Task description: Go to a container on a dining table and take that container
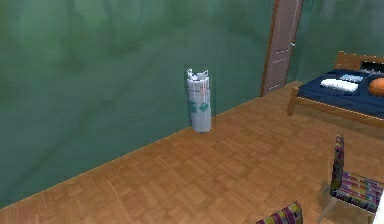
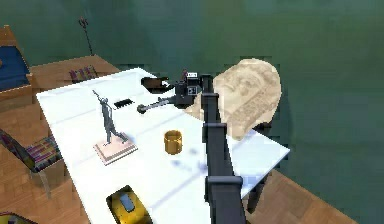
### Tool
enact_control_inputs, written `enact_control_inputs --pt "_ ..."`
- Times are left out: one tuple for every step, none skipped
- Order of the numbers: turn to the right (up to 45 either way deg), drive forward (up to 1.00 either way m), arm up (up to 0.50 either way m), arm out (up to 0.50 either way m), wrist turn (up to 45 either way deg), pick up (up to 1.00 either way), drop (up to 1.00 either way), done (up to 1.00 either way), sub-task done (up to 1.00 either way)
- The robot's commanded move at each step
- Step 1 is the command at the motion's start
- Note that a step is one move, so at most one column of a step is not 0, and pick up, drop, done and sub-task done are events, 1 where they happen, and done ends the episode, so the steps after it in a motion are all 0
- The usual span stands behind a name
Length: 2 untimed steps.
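Gold cylindrical container (image 2: 174,141) upright on white dining table (image 2: 75,105), at 3 o'clock from figurine (image 2: 108,122). Gripper (image 2: 148,106) above tabletop, roughly 11 o'clock from container. Dark shallow item (image 2: 155,83), possibly a bowl, at 12 o'clock of fingers. Jaw opening and hold: cannot tell.

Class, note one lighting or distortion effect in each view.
Forward view: the green wall is lit in uneven patches, and the door leans only in the picture. Arm side view: the white table is brightest, the far wall dark.
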Motion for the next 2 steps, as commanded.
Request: enact_control_inputs --pt "0.0 0.00 0.00 0.00 36.0 0.00 0.00 0.00 0.00" --pt "0.0 0.00 -0.30 0.00 0.0 0.00 0.00 0.00 0.00"
